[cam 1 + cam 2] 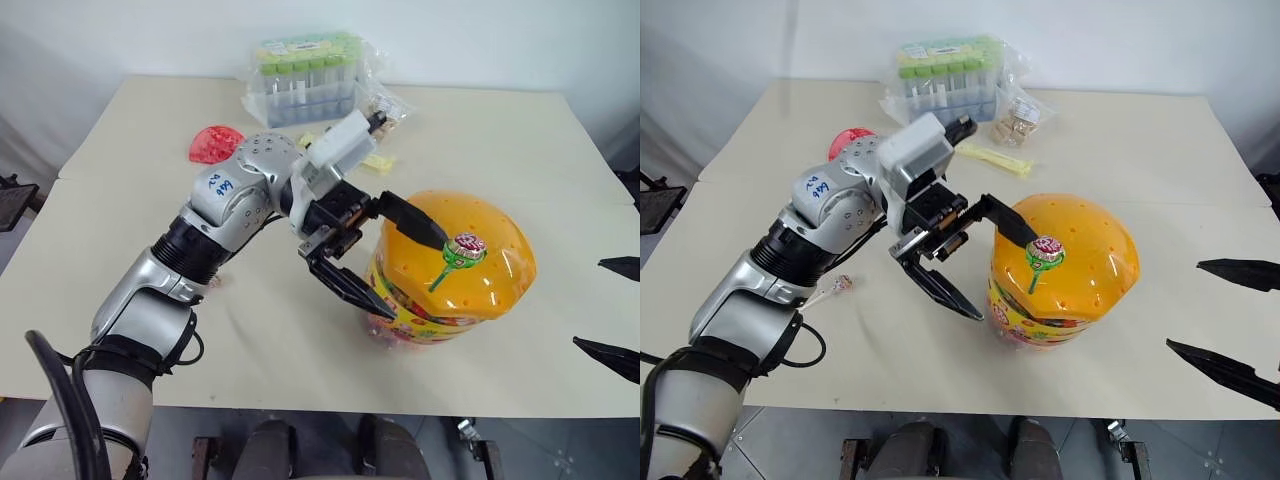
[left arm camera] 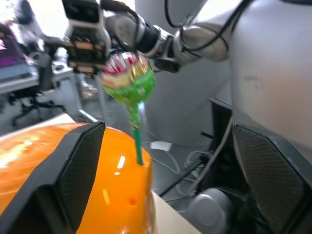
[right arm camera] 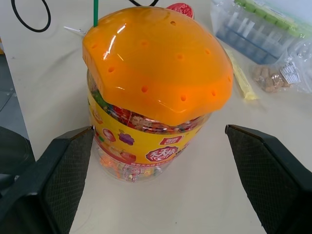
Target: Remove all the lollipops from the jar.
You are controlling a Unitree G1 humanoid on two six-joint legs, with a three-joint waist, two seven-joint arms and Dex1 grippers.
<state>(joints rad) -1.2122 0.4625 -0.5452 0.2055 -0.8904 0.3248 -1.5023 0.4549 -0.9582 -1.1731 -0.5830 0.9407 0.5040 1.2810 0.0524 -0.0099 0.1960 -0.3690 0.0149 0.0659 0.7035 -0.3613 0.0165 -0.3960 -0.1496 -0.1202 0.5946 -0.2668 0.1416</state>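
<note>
Left pincer [image 1: 975,258] spread wide beside the jar [image 1: 1065,268], lining up on the green-stick lollipop [image 1: 1045,253] in its lid; next, close and lift. Right pincer [image 1: 1225,320] waits, spread.

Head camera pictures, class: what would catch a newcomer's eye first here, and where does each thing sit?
The jar with its orange domed lid stands near the table's front edge, one green-stick lollipop poking up from a hole in the lid. The left tool reaches in from the left, open, its fingers pointing either side of the lollipop's stick. At the far edge lies a clear bag of green-capped tubes.
</note>
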